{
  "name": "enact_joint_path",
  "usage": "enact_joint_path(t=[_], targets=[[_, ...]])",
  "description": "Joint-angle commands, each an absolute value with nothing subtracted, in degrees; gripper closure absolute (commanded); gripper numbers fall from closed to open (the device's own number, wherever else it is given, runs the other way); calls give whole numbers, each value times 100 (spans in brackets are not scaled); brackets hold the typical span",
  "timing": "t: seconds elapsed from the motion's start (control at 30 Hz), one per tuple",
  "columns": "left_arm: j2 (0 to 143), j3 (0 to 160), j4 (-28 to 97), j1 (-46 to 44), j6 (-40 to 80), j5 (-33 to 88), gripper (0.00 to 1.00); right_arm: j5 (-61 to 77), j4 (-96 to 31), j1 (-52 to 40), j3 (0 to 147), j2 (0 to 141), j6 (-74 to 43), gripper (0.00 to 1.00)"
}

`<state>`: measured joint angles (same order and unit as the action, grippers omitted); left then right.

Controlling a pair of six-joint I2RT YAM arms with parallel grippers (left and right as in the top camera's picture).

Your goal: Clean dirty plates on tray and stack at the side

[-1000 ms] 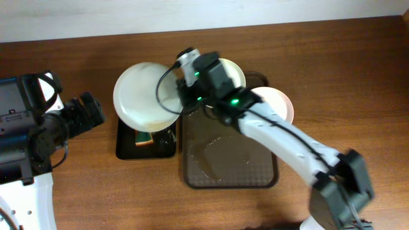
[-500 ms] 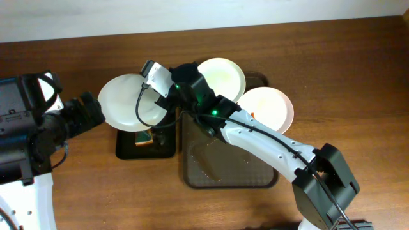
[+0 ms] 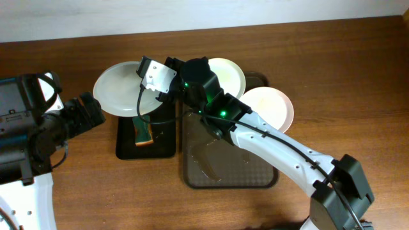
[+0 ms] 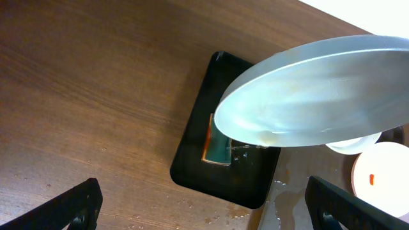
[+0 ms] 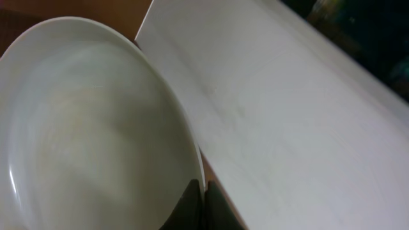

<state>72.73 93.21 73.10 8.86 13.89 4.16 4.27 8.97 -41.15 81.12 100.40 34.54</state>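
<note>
My right gripper [image 3: 144, 87] is shut on the rim of a white plate [image 3: 117, 90] and holds it tilted above the table, left of the tray. The pinch on the rim shows in the right wrist view [image 5: 200, 199], with the plate [image 5: 83, 128] filling the left side. A second plate [image 3: 228, 73] lies at the far edge of the dark brown tray [image 3: 230, 167]. A third plate [image 3: 273, 106] with an orange smear overhangs the tray's right rim. My left gripper [image 4: 204, 206] is open and empty, to the left of the held plate [image 4: 319, 89].
A small black tray [image 3: 163, 145] left of the brown tray holds a green and orange sponge [image 3: 142, 132], also in the left wrist view [image 4: 216, 144]. The brown tray's surface is wet. The left arm [image 3: 57, 124] sits at the table's left edge.
My right gripper has carried the plate to the left, from over the brown tray's corner to over the black tray. The sponge is now uncovered. The left arm has not moved.
</note>
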Motion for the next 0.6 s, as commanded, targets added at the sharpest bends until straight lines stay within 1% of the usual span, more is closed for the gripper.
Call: enact_joint_path(t=[0.0, 0.23, 0.43, 0.53, 0.57], targets=[[7203, 9338, 7306, 917, 1337, 475, 0, 379, 923, -4171, 8197, 9806, 3778, 96], [7203, 9338, 7306, 917, 1337, 475, 0, 377, 934, -4171, 8197, 9782, 4180, 96], [7203, 9338, 7306, 917, 1337, 475, 0, 377, 919, -4171, 8197, 9673, 4176, 96], [7203, 9338, 7306, 917, 1337, 475, 0, 362, 563, -4152, 8197, 9673, 4150, 96], [7203, 9338, 7306, 917, 1337, 475, 0, 167, 403, -4150, 8197, 9673, 3785, 96]])
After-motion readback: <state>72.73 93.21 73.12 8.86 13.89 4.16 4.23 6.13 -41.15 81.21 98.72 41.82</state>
